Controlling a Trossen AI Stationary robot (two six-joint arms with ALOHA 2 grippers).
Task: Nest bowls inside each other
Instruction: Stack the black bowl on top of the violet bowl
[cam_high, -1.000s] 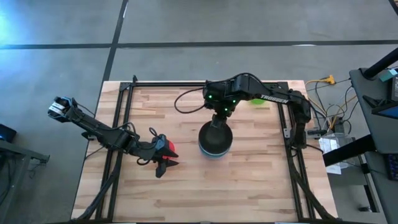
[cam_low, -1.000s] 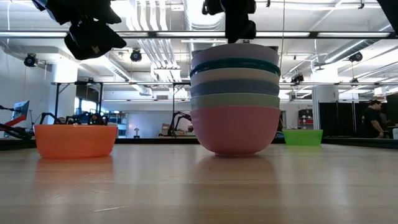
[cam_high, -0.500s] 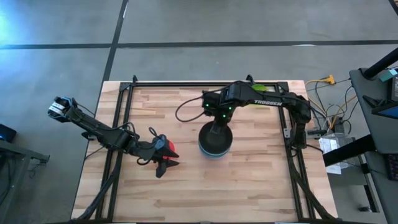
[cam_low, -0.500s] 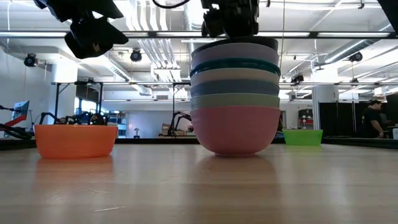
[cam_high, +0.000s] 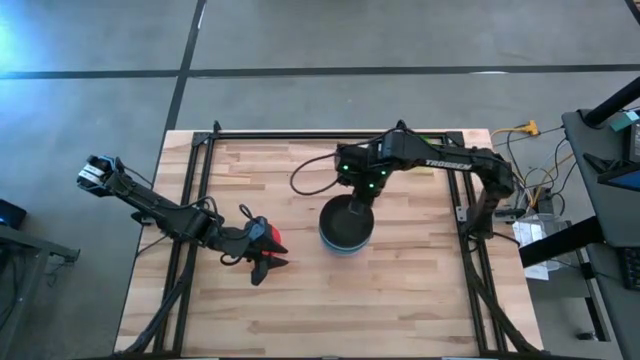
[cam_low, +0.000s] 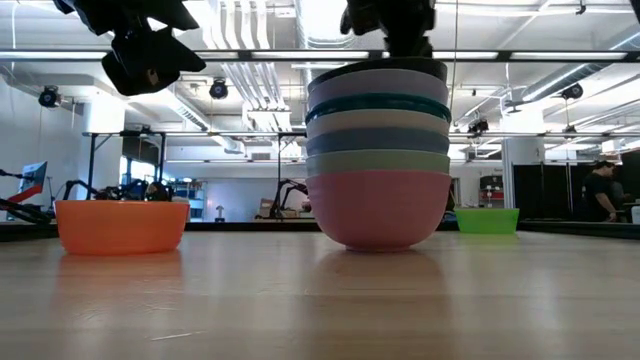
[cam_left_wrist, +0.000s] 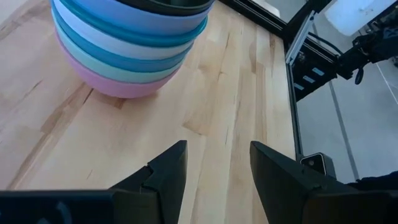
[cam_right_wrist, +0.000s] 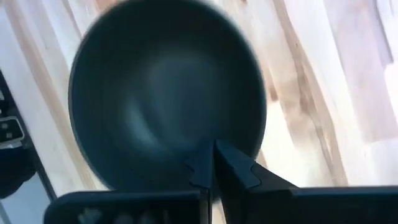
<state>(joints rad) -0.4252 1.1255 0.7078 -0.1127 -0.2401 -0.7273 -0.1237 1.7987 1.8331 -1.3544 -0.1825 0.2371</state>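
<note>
A stack of nested bowls (cam_high: 340, 247) stands mid-table on its pink bottom bowl (cam_low: 378, 205), with a black bowl (cam_right_wrist: 155, 81) on top. My right gripper (cam_right_wrist: 211, 163) hangs shut over the black bowl's rim, fingers pointing down. The small red bowl (cam_high: 272, 240) sits on the table left of the stack. My left gripper (cam_left_wrist: 217, 174) hovers open beside it, holding nothing, well above the wood in the low view (cam_low: 150, 50). The lime green bowl (cam_low: 487, 220) rests far right; my right arm hides it in the high view. My right gripper stands shut, from above, at the black bowl's rim (cam_right_wrist: 242, 155). I cannot tell whether the fingertips touch it. The bowl sits nested in the stack.
A black frame rail (cam_high: 190, 240) runs along the table's left, right and far sides. Cables and equipment lie beyond the right edge (cam_high: 530, 200). Bare wood (cam_high: 350, 310) lies near of the stack. A person (cam_low: 605, 190) stands far back in the room.
My right gripper shifted a little toward the table's left, then back toward its right, staying above the stack's top. The stack stayed in place.
</note>
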